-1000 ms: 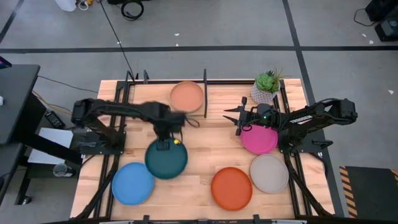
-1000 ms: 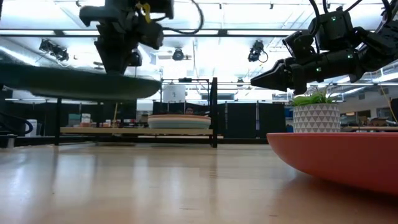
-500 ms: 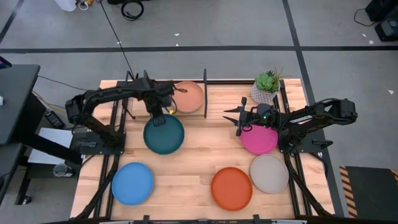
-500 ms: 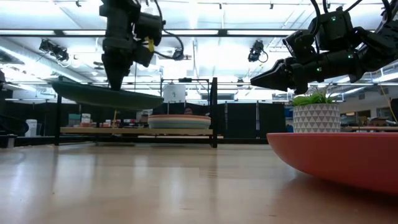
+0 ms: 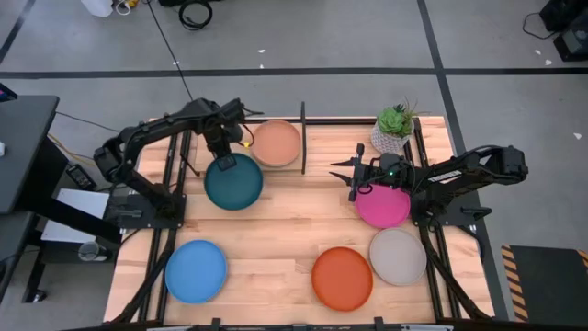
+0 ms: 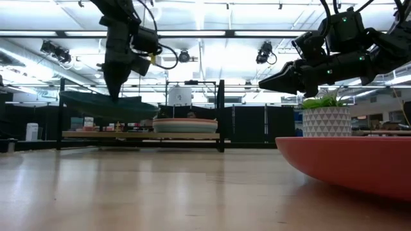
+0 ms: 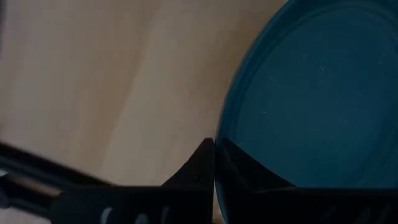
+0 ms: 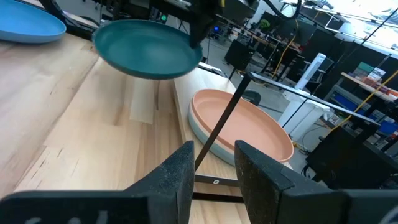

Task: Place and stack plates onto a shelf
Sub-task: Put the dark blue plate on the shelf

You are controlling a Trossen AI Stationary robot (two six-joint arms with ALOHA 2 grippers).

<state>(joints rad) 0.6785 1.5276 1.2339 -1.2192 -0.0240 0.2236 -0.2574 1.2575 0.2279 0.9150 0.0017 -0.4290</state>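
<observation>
My left gripper [image 5: 226, 161] is shut on the dark teal plate [image 5: 233, 182] and holds it in the air just in front of the black shelf's [image 5: 303, 138] left bay. In the right bay a peach plate [image 5: 276, 142] lies on a cream-white plate [image 8: 205, 140]. My right gripper [image 5: 352, 179] is open and empty, held above the table beside the magenta plate [image 5: 384, 206]. The grey plate [image 5: 398, 256], the orange plate [image 5: 342, 278] and the bright blue plate [image 5: 196, 270] lie flat on the table. My left gripper pinches the teal plate's far rim [image 7: 222, 144] between its two fingers, one finger on the plate's inner face and one outside the rim. The fingers come from above, pointing down [image 6: 117, 80]. The plate is lifted clear and hangs nearly level, reaching toward the table's near side [image 6: 106, 104].
A small potted plant [image 5: 393, 124] stands at the far right corner. The shelf's upright end post [image 6: 221, 115] stands to the right of the peach plate. The black arm mounting frames [image 5: 175, 184] run along both table sides. Bare wood [image 5: 285, 230] lies in the table's middle.
My left gripper has carried the dark teal plate from the table's left middle toward the far edge, up to the shelf's left bay. The plate has stayed lifted clear and nearly level.
</observation>
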